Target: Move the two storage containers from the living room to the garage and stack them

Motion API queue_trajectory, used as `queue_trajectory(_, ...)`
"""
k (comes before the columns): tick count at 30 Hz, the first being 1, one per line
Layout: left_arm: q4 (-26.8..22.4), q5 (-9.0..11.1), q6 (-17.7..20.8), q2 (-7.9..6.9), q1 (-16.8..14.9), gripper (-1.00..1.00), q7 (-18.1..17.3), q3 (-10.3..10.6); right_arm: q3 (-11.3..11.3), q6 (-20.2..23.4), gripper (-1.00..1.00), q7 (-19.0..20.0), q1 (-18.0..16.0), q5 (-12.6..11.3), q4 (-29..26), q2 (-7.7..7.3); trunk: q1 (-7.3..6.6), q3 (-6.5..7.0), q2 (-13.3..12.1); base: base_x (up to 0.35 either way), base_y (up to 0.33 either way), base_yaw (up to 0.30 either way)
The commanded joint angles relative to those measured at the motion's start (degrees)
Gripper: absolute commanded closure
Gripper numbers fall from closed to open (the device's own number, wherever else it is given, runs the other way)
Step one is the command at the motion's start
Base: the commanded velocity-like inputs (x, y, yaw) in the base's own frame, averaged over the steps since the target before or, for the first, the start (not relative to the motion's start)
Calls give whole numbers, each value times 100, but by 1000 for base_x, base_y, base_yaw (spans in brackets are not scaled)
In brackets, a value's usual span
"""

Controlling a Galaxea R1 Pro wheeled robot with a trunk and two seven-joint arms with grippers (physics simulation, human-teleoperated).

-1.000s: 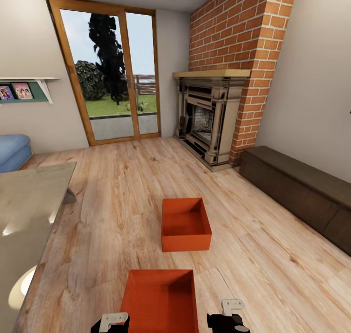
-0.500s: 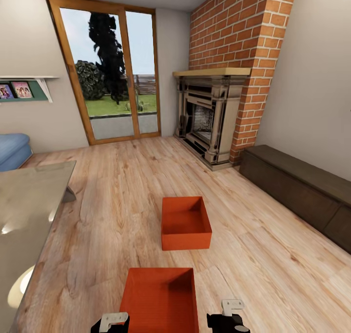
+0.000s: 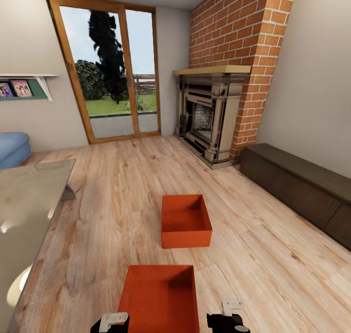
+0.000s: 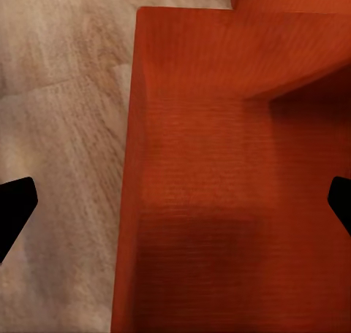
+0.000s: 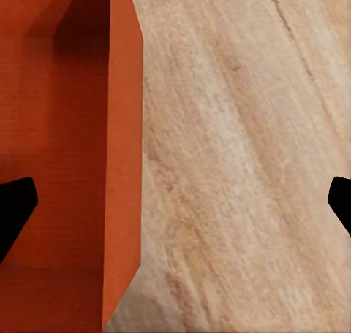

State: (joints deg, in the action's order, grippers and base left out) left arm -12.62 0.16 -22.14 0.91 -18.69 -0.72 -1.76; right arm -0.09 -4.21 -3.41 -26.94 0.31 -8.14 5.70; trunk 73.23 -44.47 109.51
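Two orange-red open-top storage containers sit on the living room's light wood-plank floor. The near one lies at the bottom of the head view, between my two arms. The far one stands apart from it, a little ahead and to the right. My left gripper is open and hovers over the near container's left wall, holding nothing. My right gripper is also open, above that container's right wall and the floor beside it.
A glass-topped table runs along the left, with a blue sofa behind it. A red-brick fireplace and a low dark cabinet line the right wall. A glazed door is straight ahead across the open wood floor.
The whole head view has slid slightly upward, so the camera has moved. Both containers keep their places on the floor and both grippers stay open.
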Motion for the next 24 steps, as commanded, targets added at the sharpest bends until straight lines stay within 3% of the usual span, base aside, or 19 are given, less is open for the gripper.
queue_trajectory(1, 5, 1, -18, 1, -4, -100, -8, -17, 0, -19, -100, -19, -4, 3, 6, 2, 22, -23, 44, 0, 0, 0)
queue_trajectory(8, 5, 1, -18, 2, -4, -100, -8, -17, 4, -19, -100, -19, -4, 4, 6, 4, 22, -23, 44, 0, 0, 0)
queue_trajectory(20, 5, 1, -18, -1, -4, -100, -8, -17, 1, -19, -100, -19, -4, 4, 6, 3, 285, -239, 525, 0, 0, 0)
queue_trajectory(24, 5, 1, -18, 1, -4, -100, -8, -17, 0, -19, -100, -19, -4, 4, 6, 4, 285, -239, 525, 0, 0, 0)
